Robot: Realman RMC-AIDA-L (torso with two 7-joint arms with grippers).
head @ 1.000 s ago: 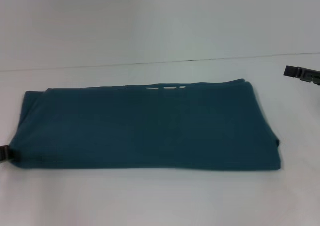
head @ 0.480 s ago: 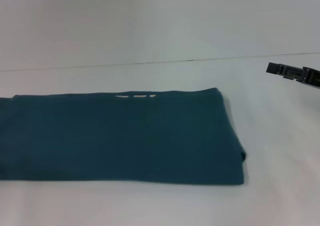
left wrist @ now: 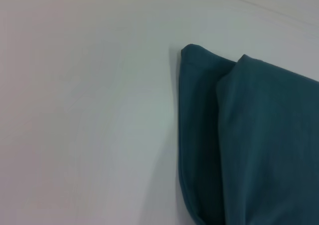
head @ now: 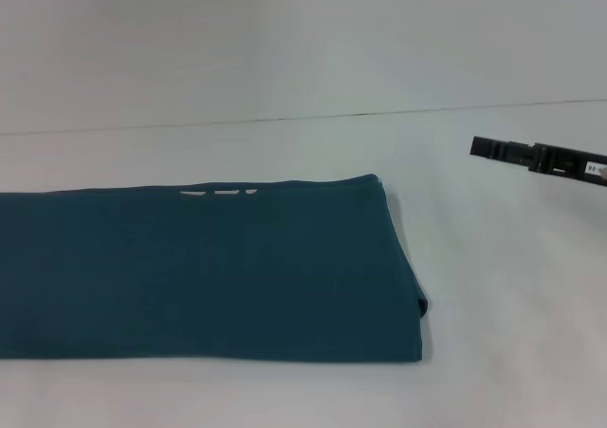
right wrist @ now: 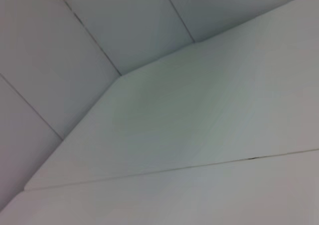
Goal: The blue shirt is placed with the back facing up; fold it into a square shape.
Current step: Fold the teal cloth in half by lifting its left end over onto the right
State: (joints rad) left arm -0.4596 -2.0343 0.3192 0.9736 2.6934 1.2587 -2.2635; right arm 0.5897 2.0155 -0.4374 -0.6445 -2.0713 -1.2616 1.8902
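Observation:
The blue shirt [head: 209, 271] lies flat on the white table as a long folded band, plain side up. Its left end runs out of the head view. A thin strip of white lettering [head: 218, 194] peeks out along its far edge. The left wrist view shows one folded end of the shirt [left wrist: 249, 145] with two overlapping layers. My right gripper [head: 484, 148] hangs above the table to the right of the shirt, apart from it and seen side-on. My left gripper appears in no view.
The white table [head: 493, 286] extends right of and in front of the shirt. Its far edge [head: 285, 120] meets a pale wall. The right wrist view holds only table surface and wall panels.
The shirt has slid steadily to the left, so its left end now lies outside the head view. The right gripper has moved leftward over the table.

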